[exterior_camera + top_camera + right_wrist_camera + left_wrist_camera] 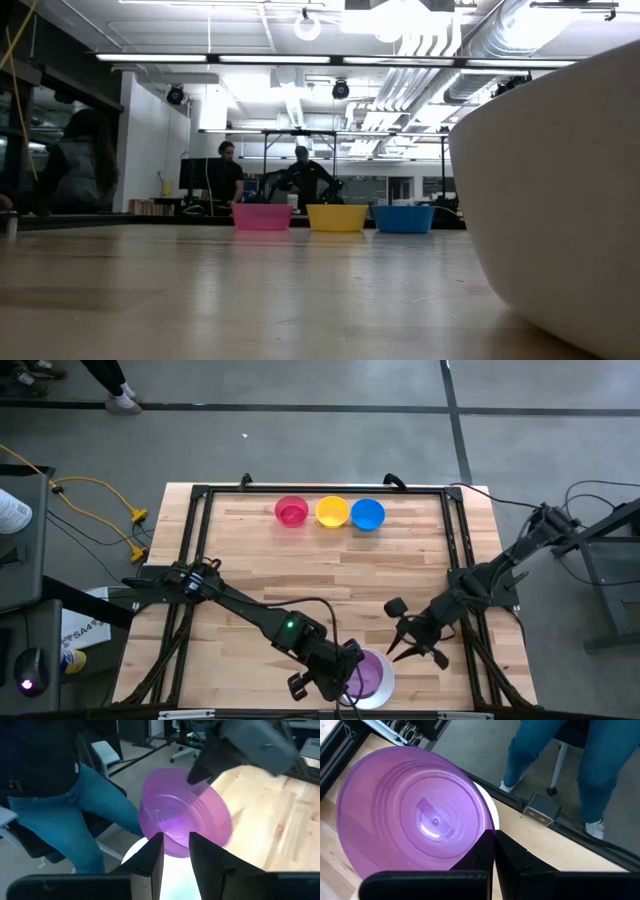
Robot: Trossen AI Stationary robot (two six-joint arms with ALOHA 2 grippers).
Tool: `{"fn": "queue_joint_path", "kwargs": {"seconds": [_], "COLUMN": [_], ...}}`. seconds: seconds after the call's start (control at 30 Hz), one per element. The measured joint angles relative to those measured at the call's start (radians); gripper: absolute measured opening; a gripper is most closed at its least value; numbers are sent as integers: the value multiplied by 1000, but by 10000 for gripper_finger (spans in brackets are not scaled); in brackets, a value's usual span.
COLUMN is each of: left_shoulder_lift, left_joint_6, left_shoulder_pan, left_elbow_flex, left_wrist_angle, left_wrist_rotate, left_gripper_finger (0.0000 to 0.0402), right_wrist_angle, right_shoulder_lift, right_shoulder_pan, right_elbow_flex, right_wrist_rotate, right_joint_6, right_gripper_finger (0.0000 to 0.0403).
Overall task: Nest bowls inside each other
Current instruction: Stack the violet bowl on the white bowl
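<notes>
A purple bowl (370,675) hangs tilted over the larger white bowl (386,696) at the table's near edge, with my left gripper (348,666) shut on its rim. In the low view the white bowl (560,190) fills the right side. Pink (291,512), yellow (332,511) and blue (367,514) bowls stand in a row on their bases at the far edge. My right gripper (412,642) is open with nothing between its fingers, just right of the two near bowls and pointing at them. My left gripper pinches the purple bowl's rim (487,831) between its two fingers; one finger (470,857) shows darkly through the translucent wall. It comes slanting down from the table's left. The bowl (185,815) hangs tilted over the white bowl (134,851); whether the two touch, I cannot tell.
A black frame rail (455,550) runs around the table. A person in jeans (95,815) sits just off the near edge beside the white bowl. People sit at desks in the room behind (225,170). Bare wood lies between the near bowls and the far row.
</notes>
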Motion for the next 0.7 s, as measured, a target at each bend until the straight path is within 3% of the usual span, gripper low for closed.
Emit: {"fn": "queue_joint_path", "kwargs": {"seconds": [0.7], "left_shoulder_lift": [0], "left_joint_6": [13], "left_shoulder_pan": [1], "left_elbow_flex": [0], "left_wrist_angle": [20], "left_wrist_rotate": [0], "left_gripper_finger": [0], "right_wrist_angle": [136], "right_shoulder_lift": [86], "right_shoulder_pan": [28], "right_elbow_flex": [0], "right_wrist_rotate": [-39], "right_joint_6": [0], "right_gripper_finger": [85]}}
